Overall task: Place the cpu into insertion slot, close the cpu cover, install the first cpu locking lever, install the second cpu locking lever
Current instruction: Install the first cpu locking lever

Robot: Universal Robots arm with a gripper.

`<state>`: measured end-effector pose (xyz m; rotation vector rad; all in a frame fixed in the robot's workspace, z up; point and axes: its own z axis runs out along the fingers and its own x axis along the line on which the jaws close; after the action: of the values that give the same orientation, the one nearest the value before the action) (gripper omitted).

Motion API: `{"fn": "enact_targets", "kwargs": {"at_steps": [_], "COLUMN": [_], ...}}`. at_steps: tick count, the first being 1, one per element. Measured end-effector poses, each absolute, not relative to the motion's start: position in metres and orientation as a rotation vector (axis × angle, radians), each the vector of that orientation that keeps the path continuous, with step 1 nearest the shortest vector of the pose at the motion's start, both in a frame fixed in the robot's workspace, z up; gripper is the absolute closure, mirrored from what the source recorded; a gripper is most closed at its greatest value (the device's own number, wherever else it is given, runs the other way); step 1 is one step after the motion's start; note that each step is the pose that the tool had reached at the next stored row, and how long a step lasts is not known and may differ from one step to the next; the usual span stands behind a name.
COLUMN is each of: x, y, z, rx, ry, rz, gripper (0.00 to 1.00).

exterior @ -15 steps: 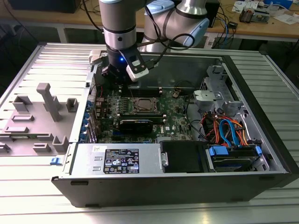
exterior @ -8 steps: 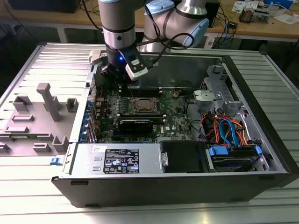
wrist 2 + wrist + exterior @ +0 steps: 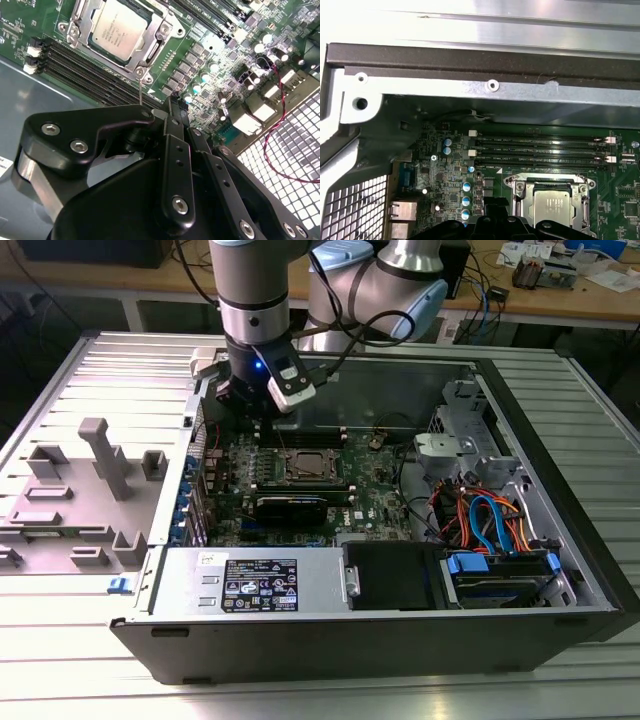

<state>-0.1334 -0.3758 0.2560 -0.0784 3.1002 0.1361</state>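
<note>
The cpu [image 3: 117, 30] lies flat in the insertion slot [image 3: 284, 468] on the green board, its silvery top showing. The cpu cover [image 3: 148, 52] is down around it, framing the chip. From the socket's corner a thin wire locking lever [image 3: 140, 92] stands up toward my gripper [image 3: 175, 107]. The black fingers are together, with nothing visibly between them. In the exterior view the gripper [image 3: 255, 410] hangs over the board's back left, just off the socket. The first wrist view has the cpu [image 3: 554, 206] close to the gripper's dark tip [image 3: 492, 220].
Long black memory slots [image 3: 85, 62] run beside the socket. A black graphics card [image 3: 300, 508] lies in front of it. The case's back wall [image 3: 490, 85] and perforated panel [image 3: 290, 145] are close by. Drive bays and cables [image 3: 490, 520] fill the exterior view's right.
</note>
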Motion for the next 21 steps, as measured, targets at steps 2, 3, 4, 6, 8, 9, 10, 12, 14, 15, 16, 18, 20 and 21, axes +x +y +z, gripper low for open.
{"fn": "enact_targets", "kwargs": {"at_steps": [2,3,4,6,8,9,10,12,14,15,16,18,20,21], "x": [-0.134,-0.134,-0.134,-0.134,-0.134,-0.134,-0.134,-0.135,-0.135,-0.135,-0.135,-0.135,-0.134,-0.133], "y": [-0.375,-0.374,-0.374,-0.372,-0.370,-0.369,-0.367,-0.365,-0.363,-0.362,-0.361,-0.360,-0.360,-0.360], "z": [0.256,0.256,0.256,0.256,0.256,0.256,0.256,0.256,0.256,0.256,0.256,0.256,0.256,0.256], "rx": [-0.078,-0.079,-0.079,-0.079,-0.079,-0.079,-0.079,-0.079,-0.078,-0.078,-0.078,-0.079,-0.079,-0.079], "ry": [3.100,3.100,3.100,3.100,3.100,3.100,3.100,3.100,3.100,3.100,3.100,3.100,3.100,3.100], "rz": [0.136,0.136,0.136,0.137,0.137,0.137,0.137,0.138,0.138,0.138,0.138,0.138,0.138,0.138], "gripper": [0.89,0.89,0.89,0.89,0.89,0.89,0.89,0.89,0.89,0.89,0.89,0.89,0.89,0.89]}}
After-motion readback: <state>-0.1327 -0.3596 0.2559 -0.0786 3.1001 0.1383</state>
